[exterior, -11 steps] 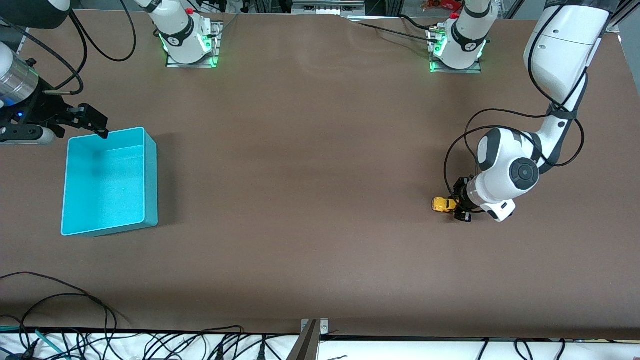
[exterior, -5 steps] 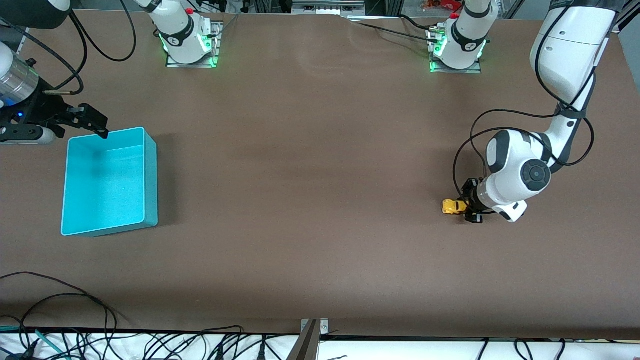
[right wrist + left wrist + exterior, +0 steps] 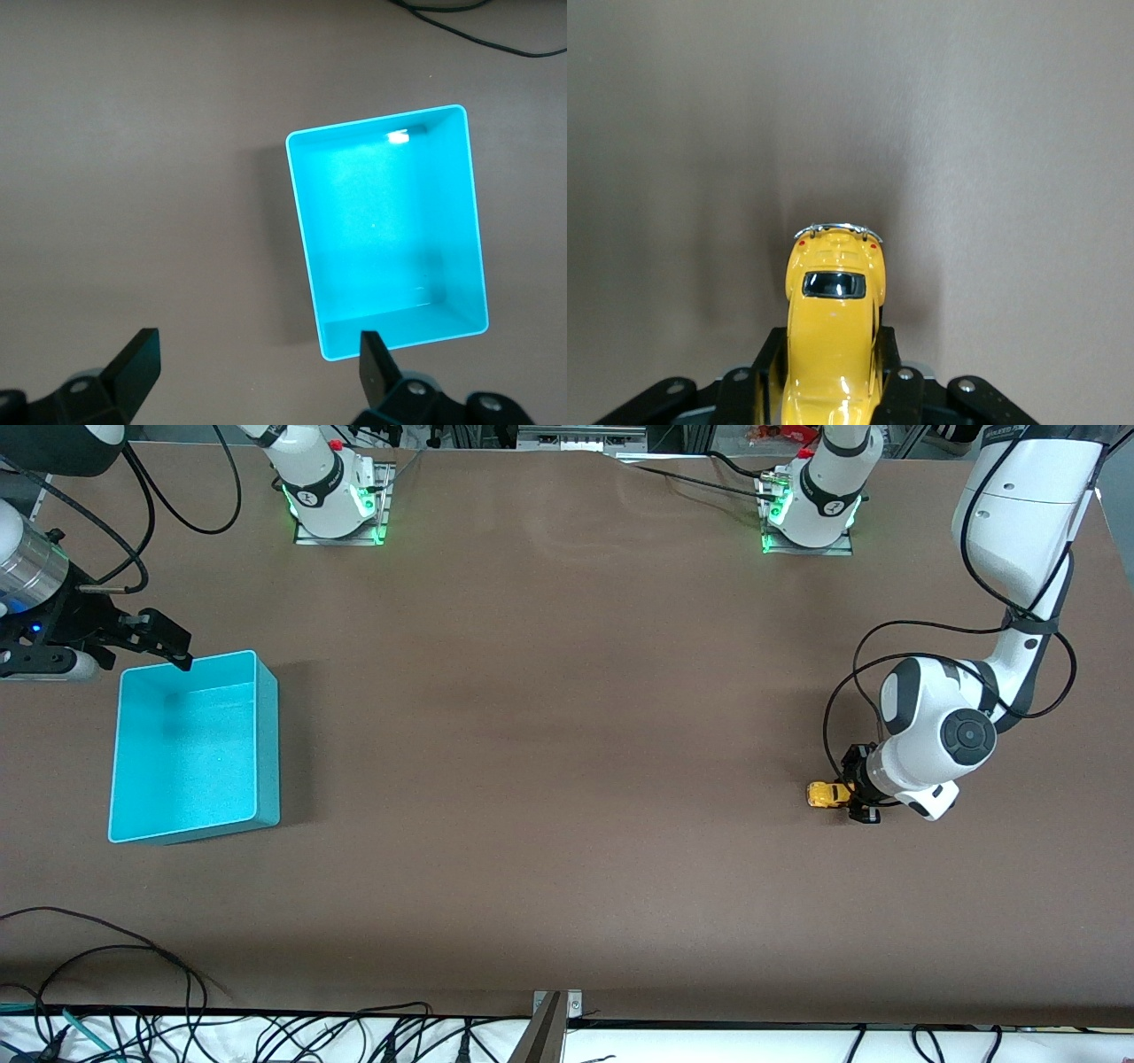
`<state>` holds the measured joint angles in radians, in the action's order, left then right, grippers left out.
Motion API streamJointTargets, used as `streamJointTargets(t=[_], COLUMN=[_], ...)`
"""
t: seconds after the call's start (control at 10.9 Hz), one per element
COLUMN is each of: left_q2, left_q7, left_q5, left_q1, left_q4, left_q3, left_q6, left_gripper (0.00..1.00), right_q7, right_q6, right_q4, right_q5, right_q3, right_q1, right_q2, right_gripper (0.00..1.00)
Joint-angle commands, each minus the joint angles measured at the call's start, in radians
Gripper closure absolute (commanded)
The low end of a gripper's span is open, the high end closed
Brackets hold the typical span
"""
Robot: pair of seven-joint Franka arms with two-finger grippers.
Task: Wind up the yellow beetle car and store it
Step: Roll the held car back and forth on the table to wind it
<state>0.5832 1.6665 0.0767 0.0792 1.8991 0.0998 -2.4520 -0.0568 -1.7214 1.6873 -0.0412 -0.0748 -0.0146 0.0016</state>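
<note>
Brown tabletop (image 3: 567, 779): left claw (image 3: 852, 795) pinching the yellow beetle car (image 3: 826, 794), seemingly grounded; right claw (image 3: 159, 642) spread above the turquoise bin (image 3: 266, 753).

You see the yellow beetle car (image 3: 827, 794), a tiny rounded toy with a dark window, upright on the brown table at the left arm's end. Its sides are pinched between black gripper fingers (image 3: 897, 390).

The brown table (image 3: 567, 779) bears a turquoise bin (image 3: 193, 746) and yellow beetle car (image 3: 826, 794).
</note>
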Motion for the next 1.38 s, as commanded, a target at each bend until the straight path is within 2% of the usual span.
streamJointTargets(t=[0.0,0.55,1.29], left_q2=[0.096,0.116,0.115], left_q7=[-0.013,-0.102,-0.137], left_q5=[0.063,0.066,0.081], left_q1=[0.01,0.01,0.01], left_q4=[-0.041,-0.055,-0.057], left_q3=[-0.023,-0.084,-0.095], left_q6=[-0.042,-0.042,-0.041], left_gripper=[1.0,1.0,1.0], right_q7=[0.014,0.017,0.015], right_q6=[0.025,0.031,0.031], right_q4=[-0.027,-0.027,-0.027], right_q5=[0.0,0.0,0.0], right_q3=[-0.002,0.0,0.001], right_q1=[-0.002,-0.004,-0.004], right_q2=[0.006,0.006,0.004], right_gripper=[0.0,0.0,0.0])
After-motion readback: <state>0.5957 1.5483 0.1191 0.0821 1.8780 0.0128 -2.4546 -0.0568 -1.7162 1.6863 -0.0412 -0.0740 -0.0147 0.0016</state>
